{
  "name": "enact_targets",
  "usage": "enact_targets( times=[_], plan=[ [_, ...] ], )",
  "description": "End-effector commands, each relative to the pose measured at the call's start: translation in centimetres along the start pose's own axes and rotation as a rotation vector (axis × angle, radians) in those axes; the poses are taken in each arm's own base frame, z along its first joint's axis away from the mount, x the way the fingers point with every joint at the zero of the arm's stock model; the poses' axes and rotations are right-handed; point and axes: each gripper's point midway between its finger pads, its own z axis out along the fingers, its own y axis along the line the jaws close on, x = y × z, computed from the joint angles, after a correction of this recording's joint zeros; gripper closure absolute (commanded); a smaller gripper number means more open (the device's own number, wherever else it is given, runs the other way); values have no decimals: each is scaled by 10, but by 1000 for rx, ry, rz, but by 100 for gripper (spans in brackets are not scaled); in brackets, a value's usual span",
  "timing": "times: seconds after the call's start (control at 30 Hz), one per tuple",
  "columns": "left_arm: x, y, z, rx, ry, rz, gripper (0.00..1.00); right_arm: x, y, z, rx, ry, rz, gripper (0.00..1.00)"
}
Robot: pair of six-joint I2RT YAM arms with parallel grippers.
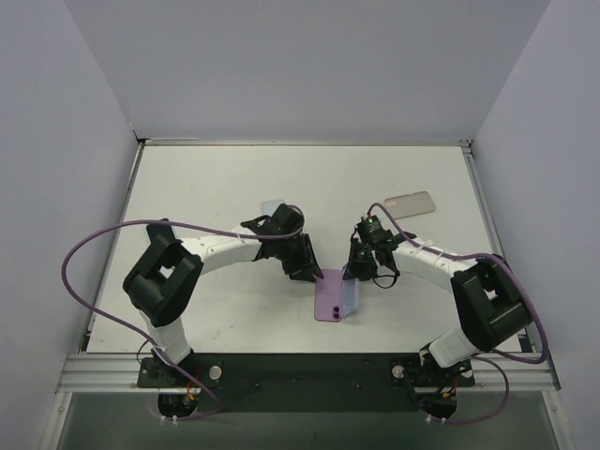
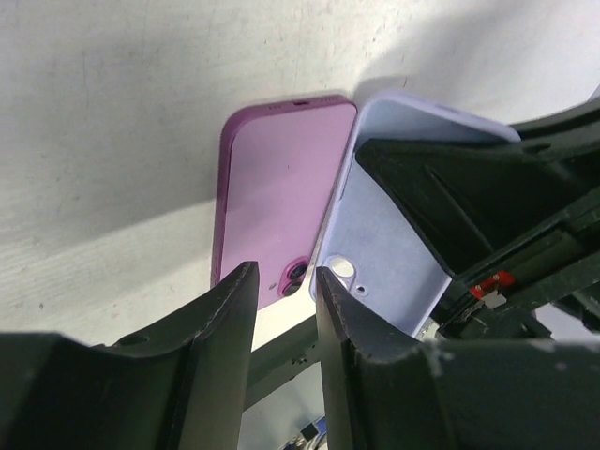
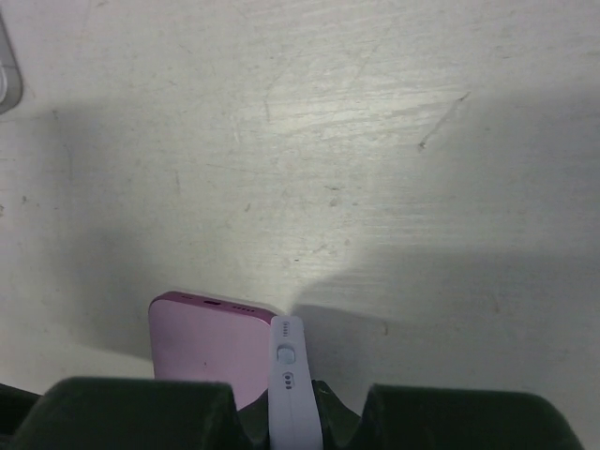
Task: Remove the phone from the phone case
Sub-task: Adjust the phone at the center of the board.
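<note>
One purple phone [image 2: 277,202], one lavender case [image 2: 389,248], one clear case [image 1: 411,203], one pale part-hidden piece [image 1: 271,205].

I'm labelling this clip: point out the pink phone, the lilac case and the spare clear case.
pink phone [image 2: 281,197]: left wrist view, middle of its back.
lilac case [image 2: 375,253]: left wrist view, bare inner face.
clear case [image 1: 411,203]: top external view, its middle.
</note>
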Motion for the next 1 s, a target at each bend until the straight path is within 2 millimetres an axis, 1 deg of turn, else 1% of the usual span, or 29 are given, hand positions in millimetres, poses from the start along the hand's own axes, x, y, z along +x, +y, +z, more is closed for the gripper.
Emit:
enact_targets(
  times=[0.0, 0.03, 0.1, 0.13, 0.2, 0.23, 0.27, 0.3, 0.33, 0.37, 0.4, 0.43, 0.47, 0.5, 0.53, 0.6, 0.63, 0.7, 0.73, 0.77, 0.8, 0.83, 0.87, 0.9, 0.93, 0.97],
  plan=[
    [-4, -9, -29, 32, -72, 65, 59, 7, 24, 4, -104, 48, 32, 100],
    [-7, -9, -35, 33, -83, 61, 59, 7, 27, 10, -113, 49, 38, 100],
    [-12, -7, -42, 31, -100, 60, 59, 11, 39, 15, -139, 60, 35, 100],
    [-13, -6, -46, 32, -108, 60, 59, 7, 55, 17, -205, 53, 33, 100],
    [-18, -2, -49, 32, -115, 52, 59, 3, 73, 18, -278, 47, 33, 100],
    [-18, -1, -50, 31, -114, 50, 59, -1, 86, 17, -334, 43, 36, 100],
    [-17, 1, -50, 29, -110, 48, 58, -5, 91, 17, -349, 38, 35, 100],
    [-16, 1, -51, 29, -106, 50, 58, -21, 96, 13, -364, 9, 41, 100],
    [-15, 2, -51, 25, -103, 50, 58, -27, 95, 12, -362, 1, 46, 100],
    [-13, 4, -51, 22, -97, 49, 58, -37, 93, 9, -358, -24, 53, 100],
    [-12, 4, -52, 24, -97, 51, 58, -57, 84, 6, -346, -64, 88, 100],
    [-12, 2, -55, 33, -103, 59, 58, -68, 78, -1, -336, -89, 106, 100],
    [-12, 2, -56, 32, -107, 64, 58, -80, 68, -4, -317, -117, 136, 100],
    [-12, 4, -57, 33, -110, 74, 58, -100, 50, -9, -294, -161, 189, 100],
    [-13, -2, -60, 55, -121, 97, 58, -111, 37, -17, -277, -191, 222, 100],
    [-6, -8, -62, 85, -111, 155, 58, -128, 14, -24, -244, -243, 277, 100],
    [-1, -14, -64, 109, -109, 193, 60, -143, -9, -33, -218, -286, 333, 100],
    [11, -21, -64, 115, -97, 263, 61, -154, -37, -40, -168, -331, 390, 99],
    [26, -27, -60, 111, -68, 305, 62, -160, -59, -48, -130, -360, 443, 98],
    [34, -26, -57, 98, -51, 328, 61, -163, -74, -52, -104, -383, 475, 97],
    [39, -25, -54, 87, -34, 349, 60, -164, -82, -55, -88, -399, 497, 96],
    [44, -19, -49, 63, -12, 350, 59, -168, -100, -61, -56, -433, 538, 96],
    [50, -16, -46, 53, -2, 360, 59, -170, -123, -66, -26, -460, 599, 95],
    [52, -13, -45, 46, 5, 359, 59, -171, -132, -66, -16, -473, 624, 93],
    [53, -11, -44, 46, 11, 358, 59, -181, -138, -71, -42, -518, 642, 91],
    [52, -7, -43, 38, 9, 355, 59, -179, -151, -70, -40, -535, 675, 86]
  ],
)
